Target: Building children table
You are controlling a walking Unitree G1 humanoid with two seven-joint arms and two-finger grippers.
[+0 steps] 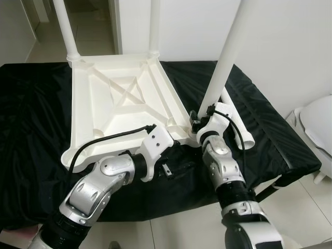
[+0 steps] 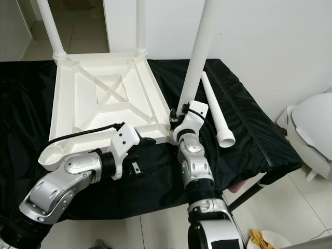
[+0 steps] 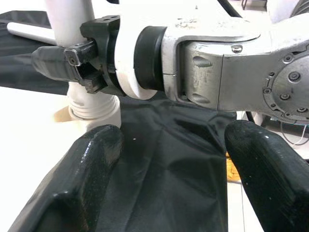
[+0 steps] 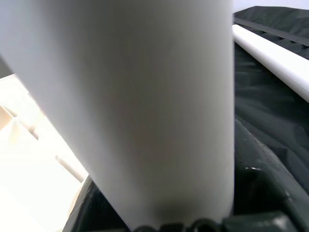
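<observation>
Third leg going into the upturned tabletop's near right corner

The white plastic tabletop (image 2: pixel 104 98) lies upside down on the black-covered bench (image 2: pixel 244 124), two legs standing at its far corners, around 11 and 12 o'clock. The right claw (image 2: pixel 179 115) is clamped low on a third leg (image 2: pixel 196 57) at the corner socket; the left claw (image 3: pixel 164 169) hangs spread apart just beside it, empty. A spare leg (image 2: pixel 215 106) lies at 3 o'clock. The legs look light, stiff and smooth, so likely slippery: gripping low, near the socket, seems best.
</observation>
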